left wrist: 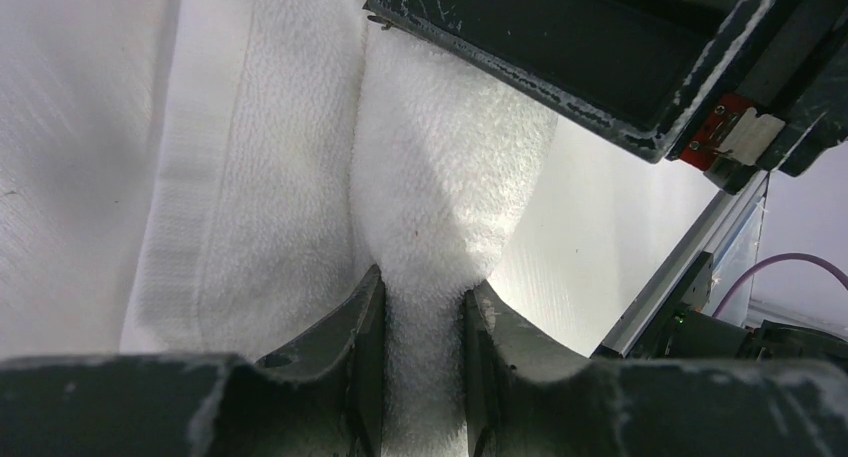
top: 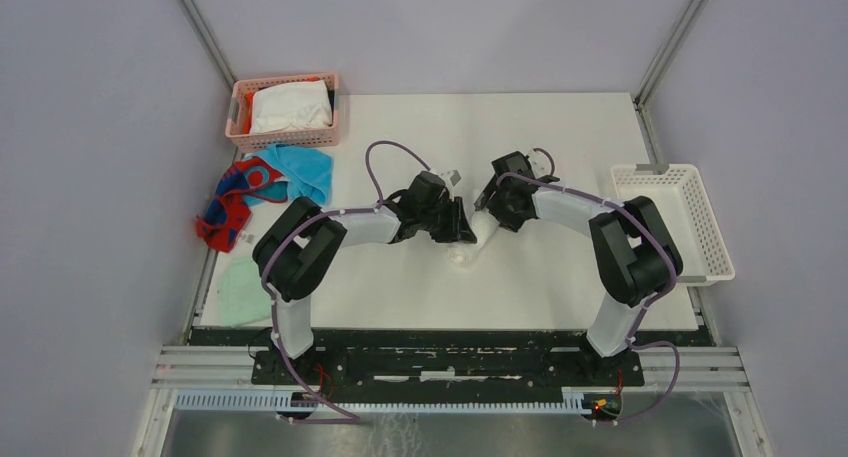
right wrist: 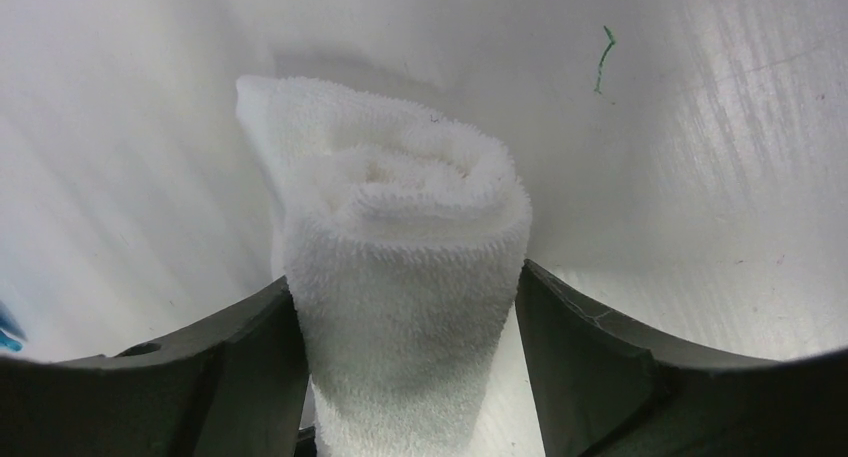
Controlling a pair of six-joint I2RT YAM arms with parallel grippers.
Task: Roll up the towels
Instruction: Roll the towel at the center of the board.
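We see the white towel [right wrist: 400, 177] rolled at the centre of the table [top: 560, 147]; the left gripper [left wrist: 420, 282] pinches a fold of it, fingers narrow; the right gripper [right wrist: 405, 277], from 1 o'clock, clasps the roll's flanks, fingers wide; the turquoise towel [top: 305, 169] and red towel [top: 232, 202] lie at 10 o'clock, any label too small to read.
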